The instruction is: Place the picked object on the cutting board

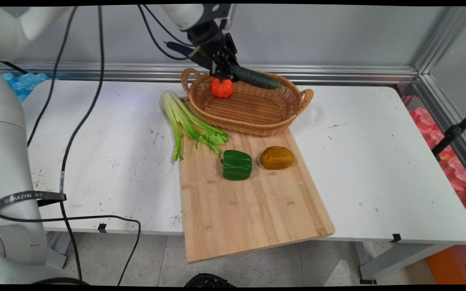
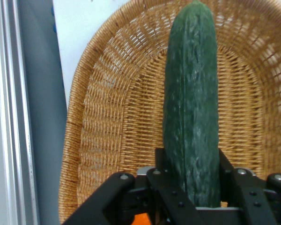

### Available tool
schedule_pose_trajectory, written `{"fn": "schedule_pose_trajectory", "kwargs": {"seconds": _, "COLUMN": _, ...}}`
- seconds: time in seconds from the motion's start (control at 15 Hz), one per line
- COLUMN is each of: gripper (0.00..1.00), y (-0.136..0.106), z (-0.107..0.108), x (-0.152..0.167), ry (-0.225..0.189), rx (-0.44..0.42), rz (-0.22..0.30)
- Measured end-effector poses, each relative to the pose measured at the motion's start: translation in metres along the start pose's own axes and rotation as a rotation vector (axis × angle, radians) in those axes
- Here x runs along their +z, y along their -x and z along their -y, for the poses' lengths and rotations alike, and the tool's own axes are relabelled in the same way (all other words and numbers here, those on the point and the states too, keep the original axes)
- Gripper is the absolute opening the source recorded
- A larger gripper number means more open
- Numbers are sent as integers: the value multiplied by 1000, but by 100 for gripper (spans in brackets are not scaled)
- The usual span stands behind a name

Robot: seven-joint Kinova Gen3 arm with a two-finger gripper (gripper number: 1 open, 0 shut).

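Cucumber gripped at one end, held over the basket.

The gripper has its jaws clamped on the near end of one cucumber, which juts out level above the wicker basket; one orange tomato sits in the basket just under the hand; held so far from its middle, the cucumber could droop or twist loose, or strike the tomato or rim; on the one cutting board lie one green pepper, one potato and one celery bunch, partly off its edge.

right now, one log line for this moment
gripper: shut on cucumber | over basket | tomato in basket
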Motion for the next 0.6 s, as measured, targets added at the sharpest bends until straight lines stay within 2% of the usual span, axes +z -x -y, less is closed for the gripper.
{"fn": "schedule_pose_trajectory", "kwargs": {"seconds": 0.33, "gripper": 0, "y": -12, "z": -22, "x": -33, "ry": -2, "rx": -63, "rz": -26}}
{"fn": "schedule_pose_trajectory", "kwargs": {"seconds": 0.6, "gripper": 0, "y": -23, "z": -50, "x": -57, "ry": 14, "rx": -141, "rz": -54}}
